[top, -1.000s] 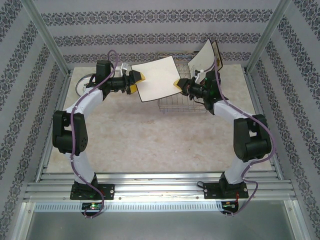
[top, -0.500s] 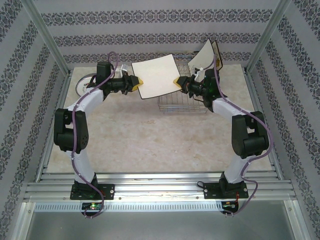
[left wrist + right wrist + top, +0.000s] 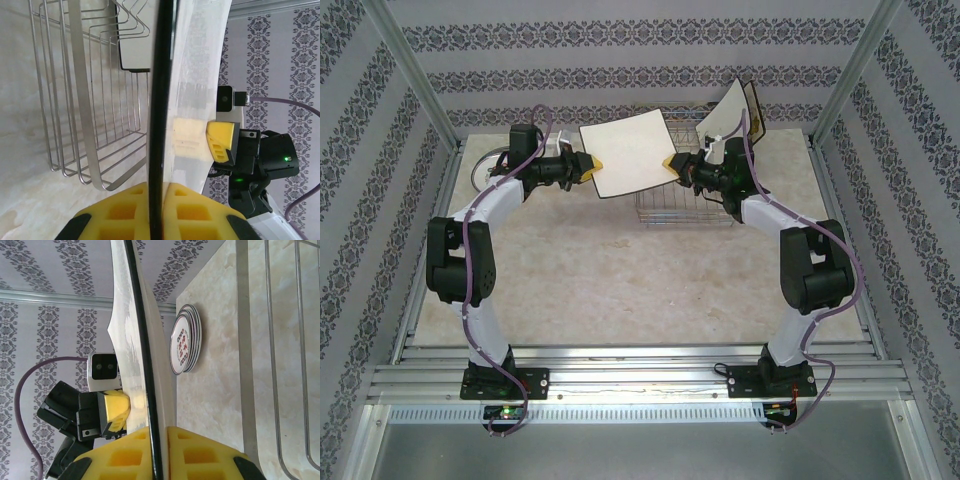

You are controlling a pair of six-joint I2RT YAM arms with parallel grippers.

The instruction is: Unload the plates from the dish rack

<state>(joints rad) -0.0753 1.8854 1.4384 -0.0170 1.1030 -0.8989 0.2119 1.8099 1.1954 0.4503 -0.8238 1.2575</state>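
Observation:
A square cream plate (image 3: pixel 628 152) with a dark rim hangs in the air above the table, left of the dish rack (image 3: pixel 686 208). My left gripper (image 3: pixel 597 166) is shut on its left edge. My right gripper (image 3: pixel 671 164) is shut on its right edge. In the left wrist view the plate's rim (image 3: pixel 161 90) runs between the yellow pads of the left gripper (image 3: pixel 161 212). The right wrist view shows the same rim (image 3: pixel 141 340) clamped in the right gripper (image 3: pixel 162 455). Two more square plates (image 3: pixel 731 114) stand in the rack's back. A stack of small round plates (image 3: pixel 186 339) lies on the table at the far left.
The wire rack (image 3: pixel 90 100) sits at the back centre-right of the marble tabletop (image 3: pixel 610 270). The round plate stack (image 3: pixel 486 168) is half hidden behind the left arm. Patterned walls and metal posts close in the table's sides and back.
The square plate has stayed almost in place. The left gripper has just closed on the plate; the right grip holds unchanged.

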